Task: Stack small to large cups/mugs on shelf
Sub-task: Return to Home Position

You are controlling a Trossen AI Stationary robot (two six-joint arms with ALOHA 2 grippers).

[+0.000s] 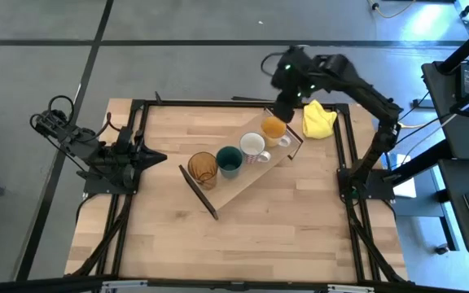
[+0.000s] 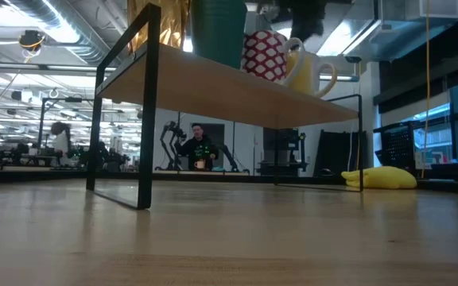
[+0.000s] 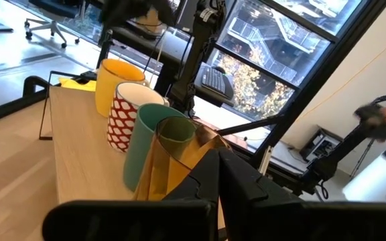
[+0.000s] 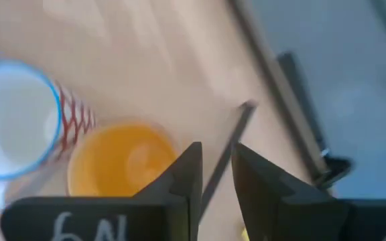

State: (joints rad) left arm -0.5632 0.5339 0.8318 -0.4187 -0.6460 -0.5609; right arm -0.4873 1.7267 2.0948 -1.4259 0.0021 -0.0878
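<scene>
Right gripper (image 1: 284, 104) hangs over the far end of the shelf (image 1: 243, 185). The yellow mug (image 1: 273, 128) stands just below it, last in a diagonal row with the glass (image 1: 203, 168), teal cup (image 1: 229, 160) and patterned mug (image 1: 253, 146). Its fingers are slightly parted and hold nothing. A straight lift likely clears the mug. Left gripper (image 1: 155, 156) is clenched and empty, well apart at the table (image 1: 300, 236) edge.

My shelf (image 1: 236, 192) is light wood; amber glass (image 1: 203, 168), teal cup (image 1: 229, 160), red-latticed white mug (image 1: 253, 146), yellow mug (image 1: 273, 128), yellow cloth (image 1: 317, 119).
</scene>
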